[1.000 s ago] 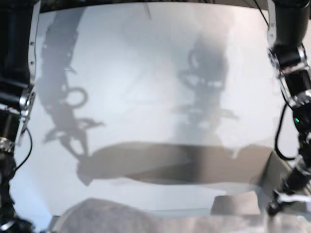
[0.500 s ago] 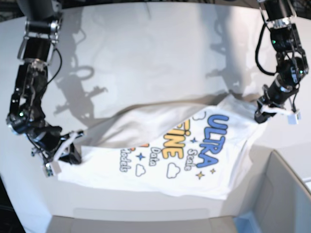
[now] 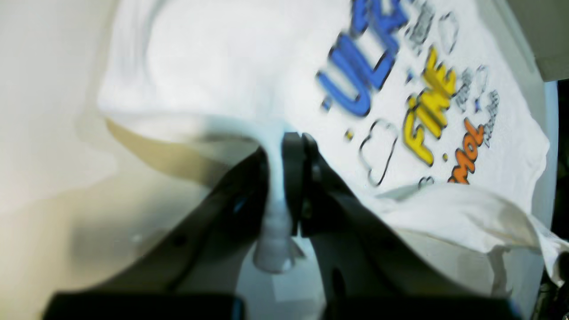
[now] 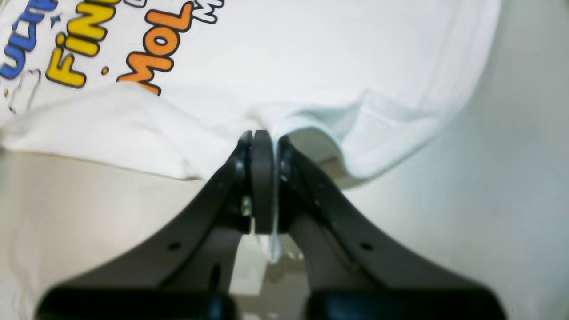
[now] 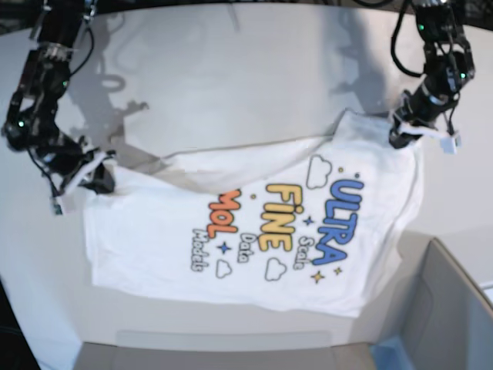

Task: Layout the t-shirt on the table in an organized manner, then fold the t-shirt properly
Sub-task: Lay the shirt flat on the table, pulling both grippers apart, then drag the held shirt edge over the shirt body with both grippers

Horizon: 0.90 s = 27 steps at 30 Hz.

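Note:
The white t-shirt lies spread on the table, its blue, yellow and orange lettering facing up. A fold of cloth runs along its far edge. My left gripper, at the right of the base view, is shut on the shirt's far right corner. In the left wrist view the left gripper pinches a strip of the t-shirt. My right gripper, at the left of the base view, is shut on the far left corner. The right wrist view shows the right gripper clamping the edge of the t-shirt.
A grey open-topped bin stands at the near right, its wall close to the shirt's near right corner. Its rim also runs along the front edge. Bare white tabletop lies beyond the shirt.
A second ago the shirt hung up in front of the camera. Both arms have since lowered it and drawn it away across the table, so more print shows.

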Available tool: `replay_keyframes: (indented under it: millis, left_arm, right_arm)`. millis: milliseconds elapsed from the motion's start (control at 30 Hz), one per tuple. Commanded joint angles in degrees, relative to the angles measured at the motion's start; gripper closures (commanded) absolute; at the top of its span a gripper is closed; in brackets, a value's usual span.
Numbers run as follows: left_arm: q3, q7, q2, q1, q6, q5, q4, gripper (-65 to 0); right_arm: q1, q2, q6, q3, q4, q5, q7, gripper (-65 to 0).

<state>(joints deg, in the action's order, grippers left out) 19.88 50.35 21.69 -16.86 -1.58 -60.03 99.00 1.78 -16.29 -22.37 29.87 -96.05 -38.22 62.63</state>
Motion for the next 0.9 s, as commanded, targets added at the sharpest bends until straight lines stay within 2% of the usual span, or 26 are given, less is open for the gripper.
replay_keyframes:
  millis: [0,133,300,367,433,567,667,867]
  left_arm:
    - [2.1,-1.2,0.9,-0.7,-0.6,-0.4,1.1,0.0]
    - [4.9,-0.8,-0.3,-3.8,-0.7,-0.4,1.1,0.0]
    - [5.1,-1.2,-0.4,-8.7,-0.7,-0.6,1.1,0.0]
    - [5.1,-1.2,-0.9,-10.3,-0.7,-0.6,1.1,0.0]
    - [5.1,-1.2,-2.0,-12.1,-0.7,-0.6,1.2,0.0]
    - [5.1,-1.2,-2.7,-15.6,-0.7,-0.5,3.3,0.0]
    - [5.2,-1.2,-3.6,-18.3,-0.7,-0.5,6.8,0.0]
    - [5.3,-1.3,-3.7,-20.0,-0.7,-0.5,8.6,0.0]
  right_arm:
    - [0.2,-1.8,-0.3,3.1,-1.3,-0.1,-1.4,0.0]
    - [-4.6,-2.7,-0.4,3.3,-2.9,0.0,-1.3,0.0]
    - [-11.8,-1.9,-0.6,3.9,-7.3,0.0,-1.5,0.0]
    - [-14.2,-1.4,-3.3,5.3,-8.3,0.0,-1.5,0.0]
    - [-15.9,-0.5,-7.6,8.0,-8.5,0.1,-1.5,0.0]
    - [-18.4,0.5,-12.6,12.6,-8.5,0.5,-1.4,0.0]
    - [-19.8,0.5,-13.9,13.1,-8.5,0.5,-1.4,0.0]
    - [-21.6,0.6,-13.9,13.2,-8.7,0.1,-1.7,0.0]
